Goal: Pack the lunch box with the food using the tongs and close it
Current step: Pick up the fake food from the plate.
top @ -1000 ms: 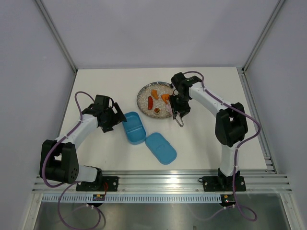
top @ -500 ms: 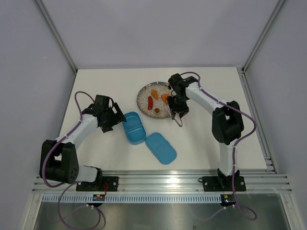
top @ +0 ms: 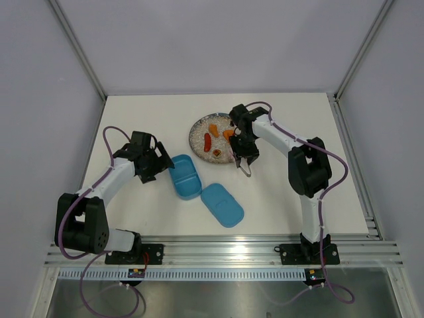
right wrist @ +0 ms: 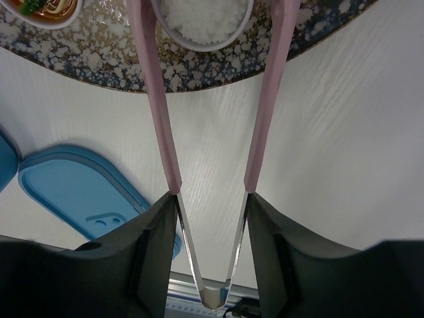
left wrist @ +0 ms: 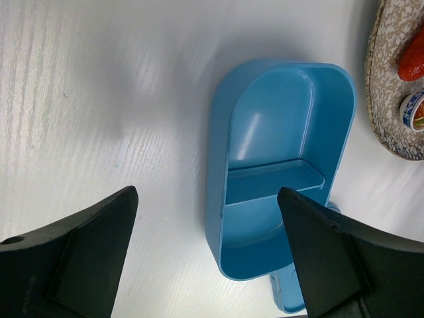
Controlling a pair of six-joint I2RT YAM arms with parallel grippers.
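Note:
The blue lunch box (top: 185, 176) lies open on the table, its divider showing in the left wrist view (left wrist: 275, 175). Its flat lid (top: 222, 205) rests just to its front right. My left gripper (top: 157, 165) hovers open over the box's left end (left wrist: 207, 192). My right gripper (top: 240, 147) is shut on the pinkish tongs (right wrist: 157, 112) near their bend, at the plate's right rim. The tongs' arms are spread on either side of a small white cup of rice. Orange chunks (top: 213, 128), a red sausage (top: 208, 142) and a small bowl of food lie on the plate.
The round speckled plate (top: 199, 132) stands behind the box at mid-table. In the right wrist view its rim (right wrist: 199, 73) lies under the tongs, with the lid (right wrist: 73, 192) at the lower left. A metal rail (top: 218, 252) runs along the near edge.
My right arm has shifted a little left and away, carrying the tongs farther over the plate's right rim. The left arm, box and lid have not moved.

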